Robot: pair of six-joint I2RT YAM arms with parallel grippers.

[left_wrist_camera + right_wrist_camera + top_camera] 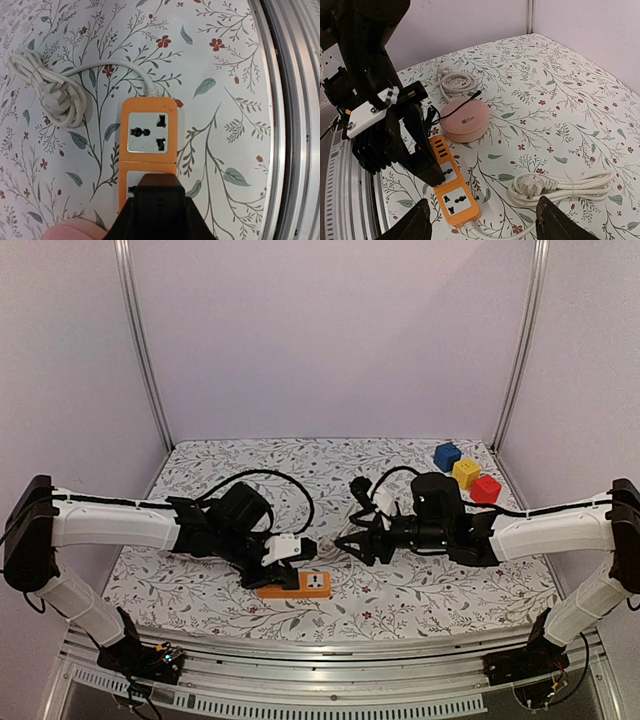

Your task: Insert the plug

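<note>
An orange power strip (296, 585) lies near the table's front edge. It also shows in the left wrist view (148, 107) and the right wrist view (462, 207). My left gripper (156, 216) is shut on a black plug (155, 192). It holds the plug down on the strip's second socket. The socket at the cord end (149, 132) is uncovered. In the right wrist view the plug (428, 169) touches the strip beside the USB ports (440, 146). I cannot tell how deep it sits. My right gripper (482, 212) is open and empty, hovering just right of the strip (350, 543).
A pink round device (465, 119) with a white cable sits behind the strip. The strip's white cord lies coiled with its plug (567, 187) to the right (56, 100). Blue (447, 456), yellow (466, 473) and red (486, 489) cubes stand at the back right.
</note>
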